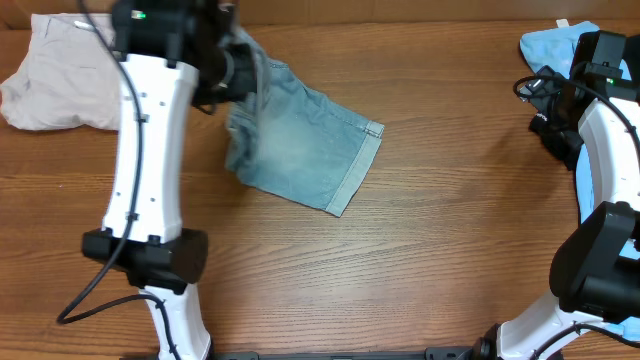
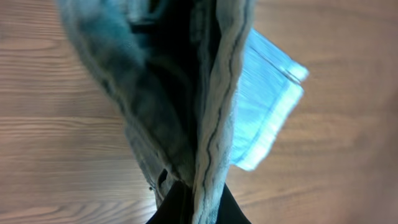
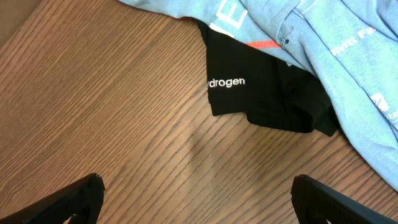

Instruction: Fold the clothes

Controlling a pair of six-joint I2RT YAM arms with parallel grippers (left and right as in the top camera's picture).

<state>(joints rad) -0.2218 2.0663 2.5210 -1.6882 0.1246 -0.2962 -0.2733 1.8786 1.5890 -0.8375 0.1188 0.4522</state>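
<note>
Left pincer (image 2: 198,198), jaws almost fully closed, pinches a bunched edge of the pale-blue washed denim shorts (image 1: 300,145). Which edge of the garment it has cannot be told. In the wrist view the cloth hangs from the grip in dark vertical folds, one stitched seam facing the camera, and fills less than half of the frame. From overhead, the pinched end is raised at the upper left of the garment, beneath the arm's black wrist. The rest slopes down and lies flat on the brown wood-grain bench (image 1: 450,220), with the cuffed hem (image 1: 358,160) pointing to the lower right.

A fold of the denim shorts appears to be in hand: one end is gripped and lifted but not yet laid over. The next move likely calls for carrying the held end across toward the cuffed hem, keeping the cloth from bunching, then lowering it so the edges line up before letting go.

Right pincer (image 3: 196,186) stands wide open and holds nothing, hovering above bare wood well apart from the denim. Near it lies a black garment with white lettering (image 3: 267,93), partly under a sky-blue printed T-shirt (image 3: 348,56). Crumpled beige shorts (image 1: 55,85) rest at the bench's far left corner.
</note>
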